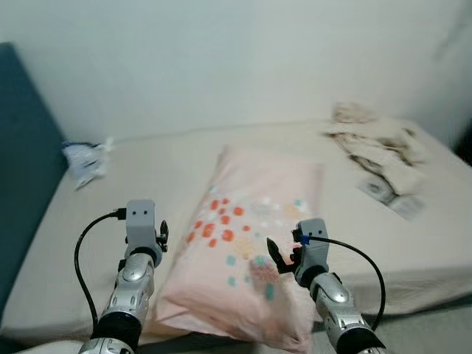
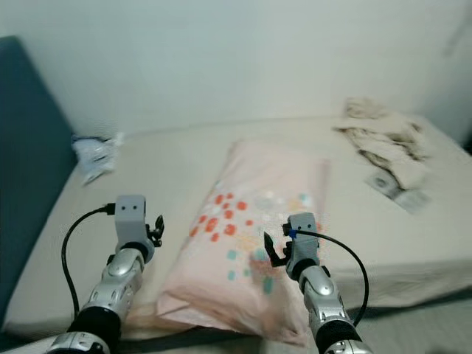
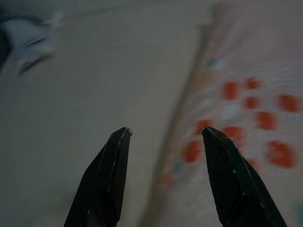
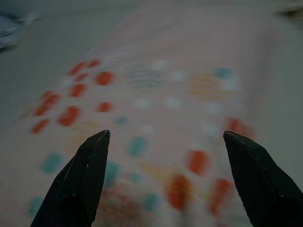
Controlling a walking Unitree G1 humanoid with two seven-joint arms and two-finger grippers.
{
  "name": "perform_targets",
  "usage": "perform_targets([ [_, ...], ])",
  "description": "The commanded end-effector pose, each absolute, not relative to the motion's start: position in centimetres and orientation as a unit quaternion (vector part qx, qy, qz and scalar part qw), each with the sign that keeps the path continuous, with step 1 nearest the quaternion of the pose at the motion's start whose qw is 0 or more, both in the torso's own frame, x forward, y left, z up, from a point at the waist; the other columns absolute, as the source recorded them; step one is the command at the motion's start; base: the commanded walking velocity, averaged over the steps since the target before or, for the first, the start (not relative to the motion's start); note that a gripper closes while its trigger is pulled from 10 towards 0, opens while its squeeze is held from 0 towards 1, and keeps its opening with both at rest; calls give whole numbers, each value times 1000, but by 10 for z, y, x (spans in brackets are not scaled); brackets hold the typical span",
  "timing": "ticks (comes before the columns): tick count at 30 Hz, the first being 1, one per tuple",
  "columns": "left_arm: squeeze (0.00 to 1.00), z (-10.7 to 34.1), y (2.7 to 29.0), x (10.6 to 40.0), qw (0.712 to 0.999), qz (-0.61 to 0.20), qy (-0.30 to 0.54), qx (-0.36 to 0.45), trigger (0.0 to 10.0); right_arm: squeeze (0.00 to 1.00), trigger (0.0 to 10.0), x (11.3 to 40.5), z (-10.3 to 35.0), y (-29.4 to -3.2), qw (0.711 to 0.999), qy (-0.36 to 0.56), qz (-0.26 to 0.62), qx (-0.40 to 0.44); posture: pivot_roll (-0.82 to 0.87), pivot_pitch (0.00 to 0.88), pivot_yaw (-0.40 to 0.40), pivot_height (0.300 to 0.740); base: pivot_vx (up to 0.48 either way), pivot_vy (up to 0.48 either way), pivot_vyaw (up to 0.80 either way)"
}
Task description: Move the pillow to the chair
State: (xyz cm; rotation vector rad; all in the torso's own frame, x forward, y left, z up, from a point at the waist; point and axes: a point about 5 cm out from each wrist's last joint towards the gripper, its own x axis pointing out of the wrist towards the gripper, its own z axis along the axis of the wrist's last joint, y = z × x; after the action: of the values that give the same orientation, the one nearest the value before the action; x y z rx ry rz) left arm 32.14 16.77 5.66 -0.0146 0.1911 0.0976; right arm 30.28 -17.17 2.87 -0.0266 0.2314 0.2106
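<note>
The pink pillow (image 1: 247, 243) lay lengthwise on the bed (image 1: 147, 158), its near end at the mattress edge. Risk: a one-sided pinch would likely let the soft pillow sag and slip. The left gripper (image 3: 163, 135) hovered over the sheet to the pillow's left, fingers parted; the right gripper (image 4: 165, 137) hovered above, spread wide.

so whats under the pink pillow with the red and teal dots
The pink dotted pillow lies flat on the beige sheet of the bed, its near end reaching the bed's front edge. Whatever sits directly beneath it is covered. Of the two open grippers, the right hovers above it, the left over the sheet beside it.
</note>
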Motion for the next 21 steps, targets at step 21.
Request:
perform_targets([
  [21, 0, 56, 171, 321, 994, 51, 98, -5, 10000, 0, 10000, 302, 27, -168, 987, 116, 109, -9, -63, 49, -8, 740, 0, 0, -335],
])
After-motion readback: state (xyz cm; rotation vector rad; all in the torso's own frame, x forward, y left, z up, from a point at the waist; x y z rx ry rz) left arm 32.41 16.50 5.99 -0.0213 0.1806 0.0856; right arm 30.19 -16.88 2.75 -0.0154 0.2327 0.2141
